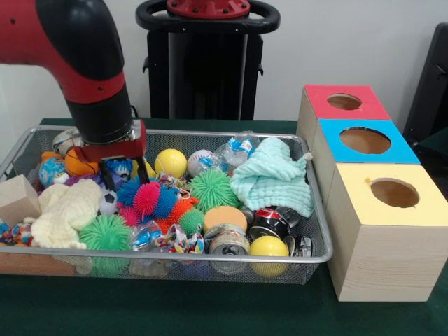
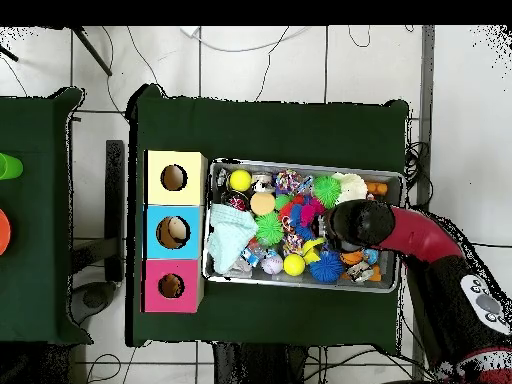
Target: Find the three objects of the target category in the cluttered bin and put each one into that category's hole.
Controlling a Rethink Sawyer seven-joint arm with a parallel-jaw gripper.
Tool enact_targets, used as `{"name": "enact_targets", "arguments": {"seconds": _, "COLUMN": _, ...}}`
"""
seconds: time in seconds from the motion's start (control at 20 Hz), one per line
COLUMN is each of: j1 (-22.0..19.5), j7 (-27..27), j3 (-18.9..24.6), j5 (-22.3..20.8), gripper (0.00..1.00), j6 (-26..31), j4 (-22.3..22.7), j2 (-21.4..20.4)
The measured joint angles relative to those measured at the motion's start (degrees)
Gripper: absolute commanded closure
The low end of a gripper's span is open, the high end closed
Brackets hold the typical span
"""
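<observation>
Wire mesh is forming the bin [image 1: 316, 210], which is sitting on the green table [image 1: 210, 311] and holding a heap of clutter. Near its right end a mint cloth [image 1: 271, 178] is lying crumpled, with crushed cans [image 1: 269, 222] just in front of it and a yellow ball [image 1: 269, 246] resting against the front wall. Toward the middle, a green spiky ball [image 1: 212, 187], an orange sponge [image 1: 225, 217] and another yellow ball [image 1: 170, 162] are lying among wrappers. A pink spiky ball [image 1: 146, 198] and a blue one [image 1: 130, 189] are sitting just below the hand [image 1: 124, 178]. At the left end a cream cloth [image 1: 65, 212] is lying beside a wooden block [image 1: 17, 199].

The red and black arm [image 1: 84, 63] is reaching down into the left part of the bin; the hand is open, and its tips are sinking into the toys.

Beside the bin's right end three boxes are standing in a row, each with a round hole on top: red [image 1: 343, 103] farthest back, blue [image 1: 364, 142] in the middle, yellow [image 1: 392, 192] nearest. Which things belong to the target category cannot be told.
</observation>
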Motion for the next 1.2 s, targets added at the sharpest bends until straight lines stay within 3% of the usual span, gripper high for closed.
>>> {"name": "enact_targets", "arguments": {"seconds": 0.2, "j1": -1.1, "j7": 0.0, "j3": 1.6, "j5": 0.0, "gripper": 0.0, "j6": 7.2, "j4": -4.9, "j2": 2.5}}
{"name": "enact_targets", "arguments": {"seconds": 0.5, "j1": -2.5, "j7": -0.4, "j3": 3.4, "j5": -0.1, "gripper": 0.0, "j6": 13.4, "j4": -9.1, "j2": 3.9}}
{"name": "enact_targets", "arguments": {"seconds": 1.2, "j1": -3.3, "j7": -0.4, "j3": 5.1, "j5": -1.8, "gripper": 0.0, "j6": 17.0, "j4": -10.8, "j2": 0.6}}
